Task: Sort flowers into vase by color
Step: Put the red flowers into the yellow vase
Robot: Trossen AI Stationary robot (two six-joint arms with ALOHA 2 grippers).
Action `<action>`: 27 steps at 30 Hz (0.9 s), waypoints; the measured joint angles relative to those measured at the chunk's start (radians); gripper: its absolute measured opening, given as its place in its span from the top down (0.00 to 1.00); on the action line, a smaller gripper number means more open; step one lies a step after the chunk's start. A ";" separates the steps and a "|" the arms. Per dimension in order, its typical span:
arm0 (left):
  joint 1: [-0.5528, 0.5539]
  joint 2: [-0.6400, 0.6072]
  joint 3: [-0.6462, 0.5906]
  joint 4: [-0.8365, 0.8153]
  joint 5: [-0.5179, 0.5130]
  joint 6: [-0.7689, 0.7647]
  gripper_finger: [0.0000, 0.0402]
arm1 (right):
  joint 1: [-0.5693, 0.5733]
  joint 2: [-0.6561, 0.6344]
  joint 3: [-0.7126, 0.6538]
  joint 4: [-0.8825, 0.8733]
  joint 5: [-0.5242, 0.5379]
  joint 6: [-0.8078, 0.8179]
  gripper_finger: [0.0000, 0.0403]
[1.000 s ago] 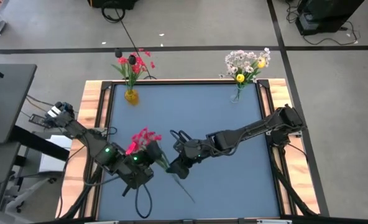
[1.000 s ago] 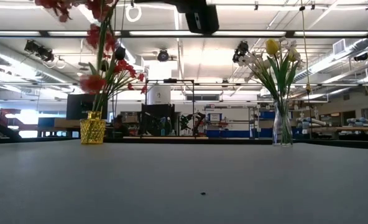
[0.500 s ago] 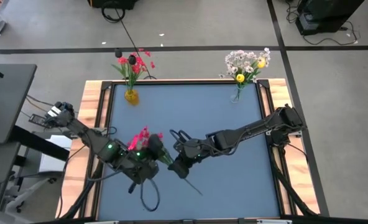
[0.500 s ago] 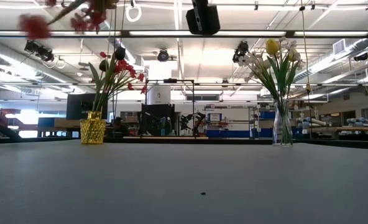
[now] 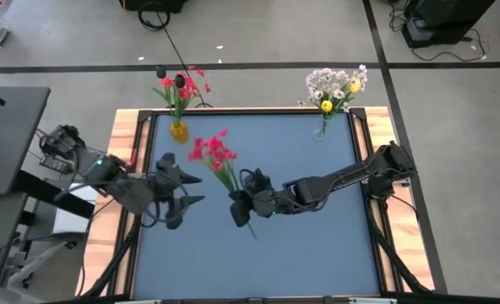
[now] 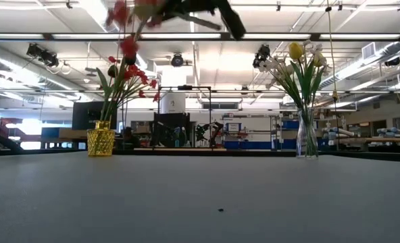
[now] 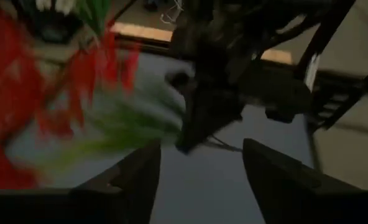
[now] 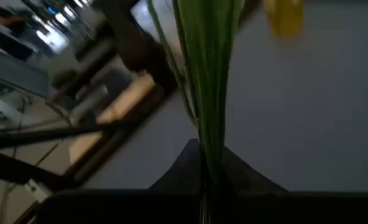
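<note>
A spray of red flowers (image 5: 213, 153) on a green stem is held above the table's middle by my right gripper (image 5: 239, 205), which is shut on it. In the low view its blossoms (image 6: 128, 27) show high over the tabletop. My left gripper (image 5: 192, 189) stands open to the spray's left, touching nothing; its wrist view shows the wide gap between its fingers (image 7: 199, 180). A yellow vase (image 5: 178, 131) with red flowers stands at the far left. A clear vase (image 5: 322, 129) with white and yellow flowers stands at the far right. My right gripper pinches the spray's green stem (image 8: 210, 163) between its two fingers, below the leaves and well above the stem's bare end (image 5: 252, 235). The fingers come level from the table's right and lie across the stem. The spray is lifted clear and tilted, blossoms toward the far left.
Wooden rails (image 5: 125, 152) frame the dark tabletop on the left and right. Both vases stand close to the far edge. A cable loop (image 5: 149, 218) hangs from my left arm near the table's left side.
My left gripper has opened, let go of the red spray and drawn back toward the table's left edge. My right gripper has shut on the stem and shifted toward the far edge. The spray has swung round, its blossoms now nearer the yellow vase.
</note>
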 joint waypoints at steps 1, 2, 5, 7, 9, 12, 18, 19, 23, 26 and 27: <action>-0.010 -0.017 -0.015 0.000 -0.002 -0.043 0.41 | 0.003 -0.004 0.000 0.032 0.034 -0.055 0.95; -0.022 -0.030 -0.035 0.002 -0.016 -0.080 0.39 | 0.006 -0.010 0.000 0.068 0.050 -0.127 0.95; -0.045 -0.060 -0.133 0.064 -0.074 -0.175 0.36 | 0.014 -0.016 0.000 0.190 0.059 -0.359 0.95; -0.047 -0.080 -0.215 0.149 -0.087 -0.199 0.34 | 0.018 -0.018 0.000 0.253 0.064 -0.477 0.95; -0.044 -0.103 -0.289 0.274 -0.092 -0.166 0.33 | 0.018 -0.019 0.000 0.296 0.063 -0.541 0.95; -0.038 -0.137 -0.380 0.489 -0.094 -0.057 0.32 | 0.018 -0.020 0.000 0.298 0.036 -0.576 0.95; 0.058 -0.136 -0.443 0.759 -0.027 0.116 0.32 | 0.014 -0.020 0.000 0.296 -0.023 -0.638 0.95; 0.083 -0.128 -0.443 0.787 0.008 0.129 0.32 | 0.013 -0.020 0.000 0.295 -0.023 -0.647 0.95; 0.180 -0.092 -0.444 0.878 0.164 0.152 0.32 | 0.010 -0.020 0.000 0.295 -0.024 -0.662 0.96; 0.233 -0.084 -0.443 0.946 0.274 0.158 0.33 | 0.007 -0.020 0.000 0.294 -0.024 -0.661 0.96; 0.246 -0.084 -0.443 0.949 0.295 0.157 0.35 | 0.006 -0.020 0.000 0.294 -0.024 -0.660 0.96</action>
